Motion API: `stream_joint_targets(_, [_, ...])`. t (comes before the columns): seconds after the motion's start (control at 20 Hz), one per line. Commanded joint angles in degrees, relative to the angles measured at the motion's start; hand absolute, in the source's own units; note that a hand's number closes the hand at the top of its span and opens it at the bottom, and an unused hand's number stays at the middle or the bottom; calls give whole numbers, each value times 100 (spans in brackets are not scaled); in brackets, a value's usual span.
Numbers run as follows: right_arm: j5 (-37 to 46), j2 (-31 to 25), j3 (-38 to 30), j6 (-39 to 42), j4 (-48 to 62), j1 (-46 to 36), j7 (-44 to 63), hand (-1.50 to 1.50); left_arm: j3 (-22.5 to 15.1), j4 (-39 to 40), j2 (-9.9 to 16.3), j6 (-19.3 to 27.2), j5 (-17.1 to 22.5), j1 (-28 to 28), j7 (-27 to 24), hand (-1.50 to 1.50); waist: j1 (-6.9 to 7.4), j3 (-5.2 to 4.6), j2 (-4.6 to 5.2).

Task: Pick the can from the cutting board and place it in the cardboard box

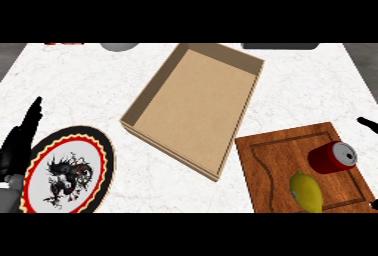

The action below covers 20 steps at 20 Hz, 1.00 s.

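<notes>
Head view, can: the red can [333,157] lies on its side near the right edge of the wooden cutting board [275,160], silver end turned to the right and a little toward the viewer.
Head view, cardboard box: the open cardboard box [193,107] sits on the white tabletop [81,80], just left of the board and reaching further back; its near corner comes close to the board's left edge.
Head view, left hand: the left hand [21,137] shows at the left edge beside the plate, fingers straight and pointing up, holding nothing; it looks at rest.
Head view, right hand: only a dark tip of the right hand [367,123] shows at the right edge, above the can and apart from it; whether its fingers are spread or curled cannot be told, and it grips nothing that shows.
Step in hand: the reach for the can, not yet begun in earnest by my reading.
How to do it well: come in from the right and close across the can's round body, since it may roll on the board.
In the way: a yellow lemon-like fruit [306,191] lies just in front of the can, near it.
Carry path: the box's near wall must be cleared on the way left.
Others around: a patterned plate [66,172] at lower left, well apart; dark and grey things [118,46] along the far edge, too cut off to name.
</notes>
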Motion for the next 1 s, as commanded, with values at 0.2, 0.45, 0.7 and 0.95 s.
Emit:
stream_joint_targets(0.2, [531,328,-87,574,-388,-159,737,-150,440,-8,-210,-213,-225,126,-185,0,-55,2,-14])
stream_joint_targets(0.45, [1130,985,169,399,-80,-371,688,-150,497,-548,-176,-367,-455,204,383,0,-30,5,-15])
stream_joint_targets(0.7, [1287,1164,-162,535,-515,12,453,-150,776,-174,-438,-512,-632,247,-102,0,-61,3,-16])
stream_joint_targets(0.95, [1007,1328,-339,1134,-710,-246,515,-150,729,64,-772,-307,-1014,31,-82,0,-75,2,-12])
